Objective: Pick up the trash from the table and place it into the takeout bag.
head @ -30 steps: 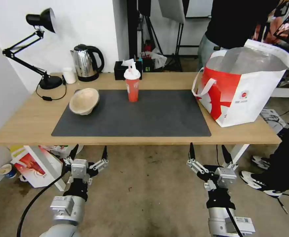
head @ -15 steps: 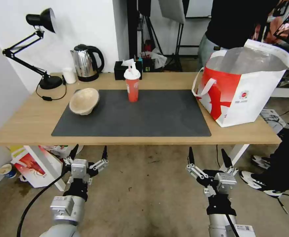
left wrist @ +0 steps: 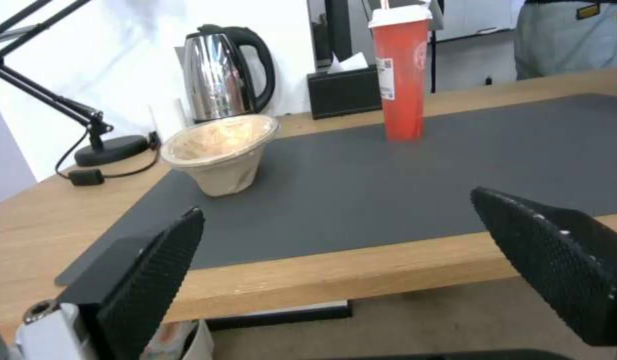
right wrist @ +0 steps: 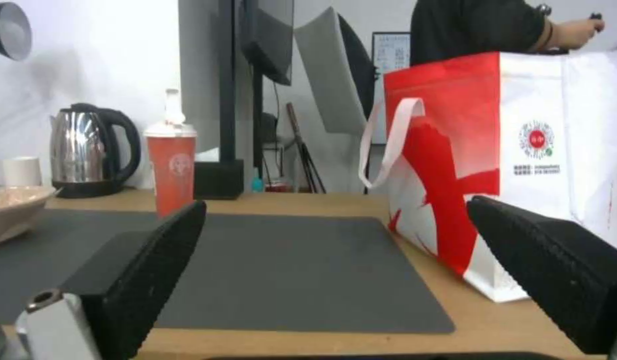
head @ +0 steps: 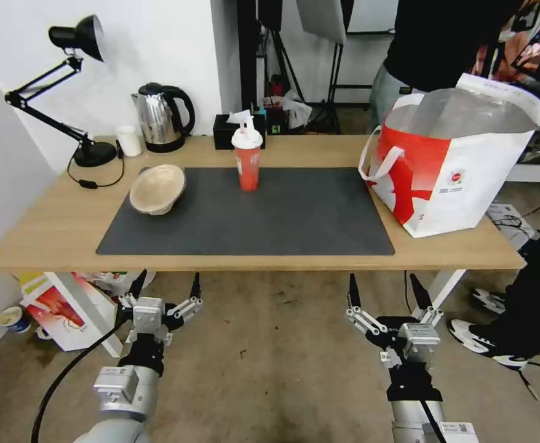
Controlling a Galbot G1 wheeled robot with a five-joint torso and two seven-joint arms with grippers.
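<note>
Both arms hang low in front of the bench [head: 48, 240], down at the six o'clock side of the head view, below the near edge. The left pincer [head: 165, 288] sits at about seven o'clock with its black fingers [left wrist: 155, 270] spread wide and nothing between them; the right pincer [head: 384, 290] at about five o'clock is spread just as wide and just as empty. Up on the bench, the dark grey mat [head: 270, 215] takes the middle. The beige pulp bowl [head: 157, 188] rests upright on the mat's corner at around ten o'clock, its open side facing up. The red drink cup [head: 247, 161] stands upright with white lid and straw at the mat's far edge, near twelve o'clock, just in front of the black tissue box [head: 227, 132]. The takeout bag [head: 454, 166] stands open at two o'clock on the bare wood just beside the mat, silver lining showing, white strap handle hanging on its left side. Kettle [head: 162, 117], small white cup [head: 129, 141] and desk lamp [head: 67, 92] line the far edge toward eleven o'clock.
</note>
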